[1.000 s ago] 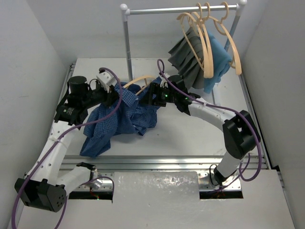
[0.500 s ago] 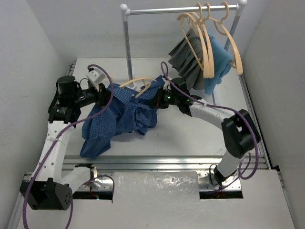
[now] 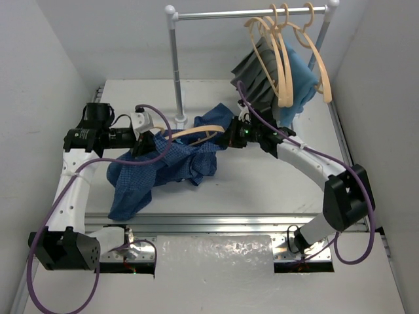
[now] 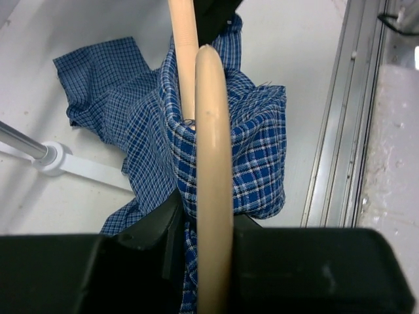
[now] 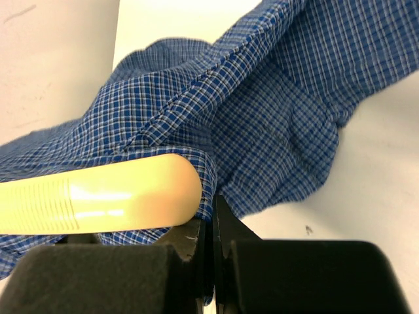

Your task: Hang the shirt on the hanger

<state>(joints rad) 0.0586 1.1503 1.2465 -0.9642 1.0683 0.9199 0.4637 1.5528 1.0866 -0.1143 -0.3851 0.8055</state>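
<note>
Top external | checked cloth shirt [image 3: 171, 161] | curved wooden hanger [image 3: 190, 133]

table: white flat table [image 3: 275, 190] in play | on it: crumpled blue finely checked cloth shirt [image 3: 141, 176] sprawled left of centre, one end trailing to the near metal rail [image 3: 229, 222] | behind it: silver metal rack pole [image 3: 177, 78] planted on the table

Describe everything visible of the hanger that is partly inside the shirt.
The hanger is pale tan, smooth wood as it looks, a curved bow with rounded tips; its hook is visible. It lies across the checked shirt between both robot arms. The left end effector clamps one end, cloth draped round it; the right end effector pinches shirt cloth just under the other tip.
</note>
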